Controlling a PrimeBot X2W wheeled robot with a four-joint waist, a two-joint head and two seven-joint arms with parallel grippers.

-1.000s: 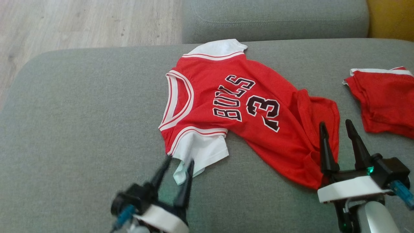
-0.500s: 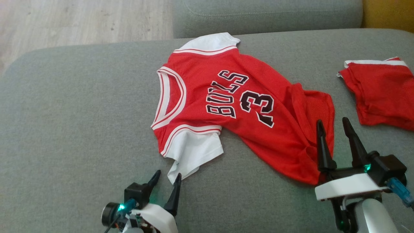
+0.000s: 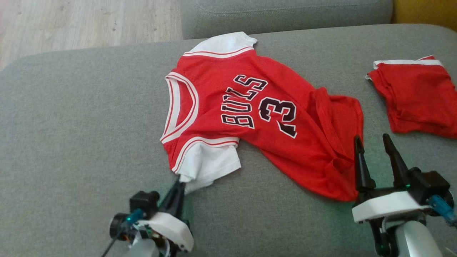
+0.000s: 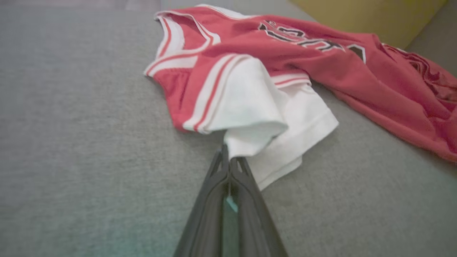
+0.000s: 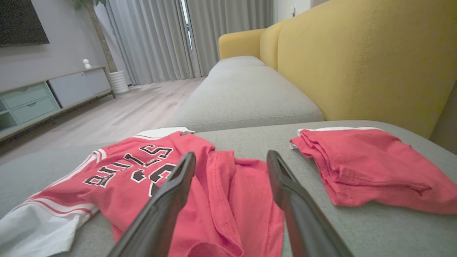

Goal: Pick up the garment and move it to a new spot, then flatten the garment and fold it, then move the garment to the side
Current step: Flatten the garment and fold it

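Note:
The garment [image 3: 250, 107], a red jersey with white sleeves and dark lettering, lies spread and rumpled on the grey sofa seat [image 3: 71, 125]. My left gripper [image 3: 179, 185] is shut on the edge of the near white sleeve [image 4: 250, 117], which lifts slightly at the fingertips in the left wrist view [image 4: 226, 160]. My right gripper [image 3: 371, 141] stands open just above the bunched red hem [image 5: 228, 200], its two fingers [image 5: 171, 192] apart with nothing between them. The jersey's far sleeve reaches the back of the seat.
A second red piece of clothing [image 3: 417, 100] lies folded at the right of the seat, close to my right gripper. Behind it rises a yellow backrest [image 5: 357, 53]. The wood floor [image 3: 89, 21] lies past the seat's left and far edge.
My left gripper has gone from open around the sleeve's corner to shut on it. The camera has shifted a little, so the whole scene sits higher. The right gripper stays open.

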